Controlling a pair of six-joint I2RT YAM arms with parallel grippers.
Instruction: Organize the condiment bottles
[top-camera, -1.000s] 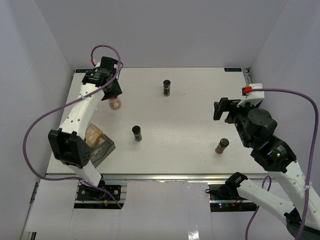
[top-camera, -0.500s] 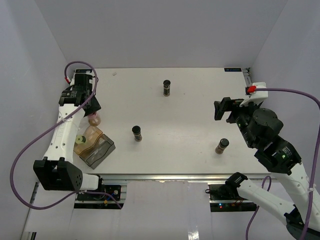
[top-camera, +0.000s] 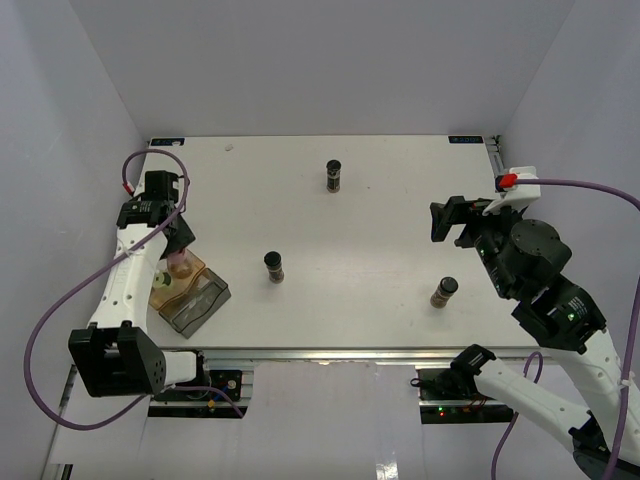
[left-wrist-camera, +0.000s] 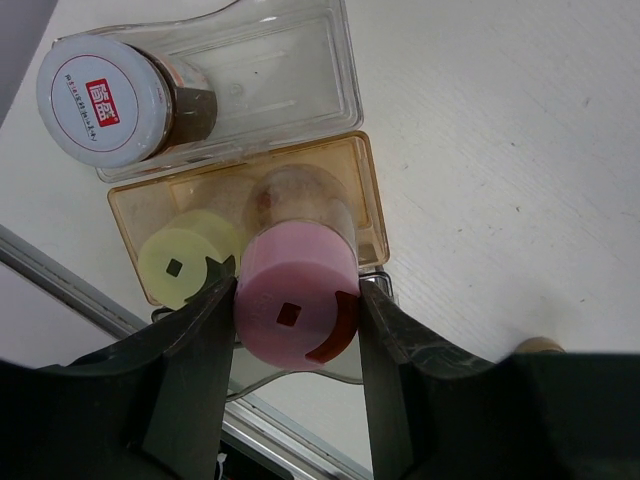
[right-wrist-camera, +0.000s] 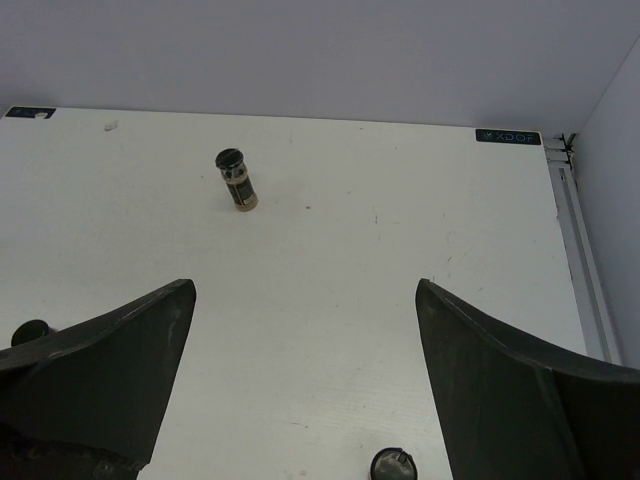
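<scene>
Step in hand: placing. Left claw (left-wrist-camera: 296, 310) pinches the pink jar (left-wrist-camera: 297, 290) by its sides, cap toward the wrist camera, right over the amber tray (left-wrist-camera: 370, 190), beside the yellow jar (left-wrist-camera: 180, 262) already in it. White jar (left-wrist-camera: 98, 95) sits in the adjoining clear tray (left-wrist-camera: 340, 60). Whether the pink jar's base touches the tray floor, cannot tell. Next move likely calls for a straight lowering clear of the yellow jar, then release. Right claw (right-wrist-camera: 303, 290) is spread and empty above the table (top-camera: 380, 240); three black jars (top-camera: 274, 266) stand loose. Versus a second ago: left arm has swung from the back left of the table to the tray; right arm has barely shifted.
</scene>
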